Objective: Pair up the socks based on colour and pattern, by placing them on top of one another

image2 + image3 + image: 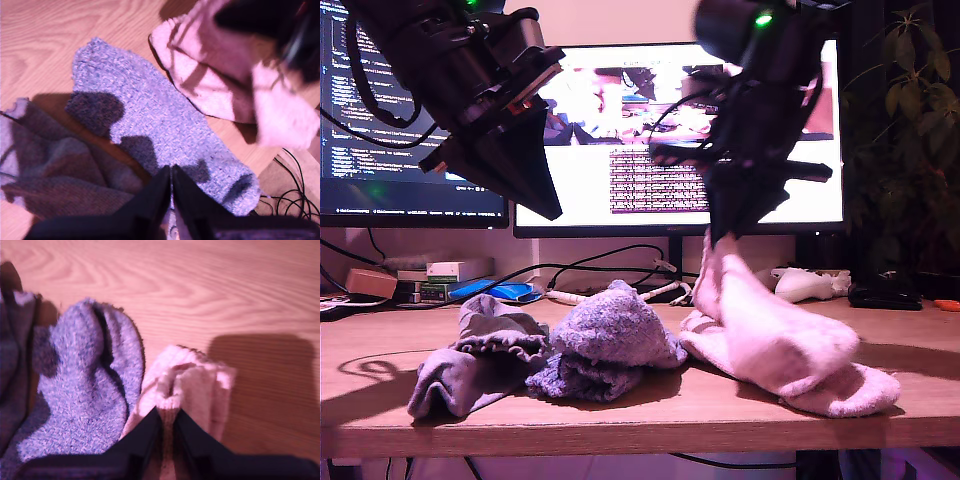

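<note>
One pink sock (pixel 192 390) between closed jaws.

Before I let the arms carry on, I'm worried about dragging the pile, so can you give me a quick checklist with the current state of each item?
1. My second pincer pinches the pink sock: ok, fabric sits between its fingers.
2. Pink sock fully clear of the table: not ok, its lower end rests there.
3. My first pincer is empty: ok, shut with nothing in it, raised above the pile.
4. Blue-purple sock free of the lifted one: cannot tell, they lie side by side, touching or nearly so.
5. Grey sock clear of the lift: ok, at the exterior view's left.
</note>
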{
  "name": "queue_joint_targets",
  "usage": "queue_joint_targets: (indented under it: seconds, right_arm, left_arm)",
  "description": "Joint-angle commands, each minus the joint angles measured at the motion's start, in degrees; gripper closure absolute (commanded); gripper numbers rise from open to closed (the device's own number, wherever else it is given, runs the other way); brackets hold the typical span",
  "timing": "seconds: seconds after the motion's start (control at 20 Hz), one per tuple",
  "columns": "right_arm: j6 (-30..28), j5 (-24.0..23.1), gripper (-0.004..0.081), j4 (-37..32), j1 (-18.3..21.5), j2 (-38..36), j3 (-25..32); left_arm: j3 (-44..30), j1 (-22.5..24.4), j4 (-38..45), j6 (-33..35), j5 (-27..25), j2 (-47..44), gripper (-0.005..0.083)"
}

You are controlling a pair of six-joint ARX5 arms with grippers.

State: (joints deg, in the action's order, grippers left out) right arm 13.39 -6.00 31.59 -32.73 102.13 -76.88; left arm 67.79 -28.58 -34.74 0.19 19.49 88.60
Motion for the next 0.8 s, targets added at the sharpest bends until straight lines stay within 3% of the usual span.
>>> queue_joint_targets:
  seconds: [0.0, 0.25, 0.45, 0.65, 0.75]
  right_arm:
    - [0.28, -0.46, 0.0782, -1.38, -0.66, 2.84, 0.26]
    - [1.62, -0.61, 0.0782, -5.31, -1.88, 4.11, 0.26]
    - [1.40, -2.23, 0.0779, -4.48, -2.12, 4.17, 0.26]
    - [1.18, -4.15, 0.0712, -6.12, -2.12, 6.73, 0.26]
    - [1.18, -4.87, 0.0620, -7.04, -2.12, 8.02, 0.26]
  left_arm:
    - [-0.87, 0.35, 0.11, 0.33, 0.17, -0.52, 0.0794]
    - [-0.87, 0.35, 0.11, 0.31, 0.22, -0.52, 0.0794]
    - [-0.87, 0.35, 0.09, 0.31, 1.22, -0.52, 0.0794]
    - [-0.87, 0.35, 0.09, 0.28, 2.60, -0.52, 0.0794]
    - [-0.87, 0.35, -0.11, 0.28, 2.75, -0.52, 0.0794]
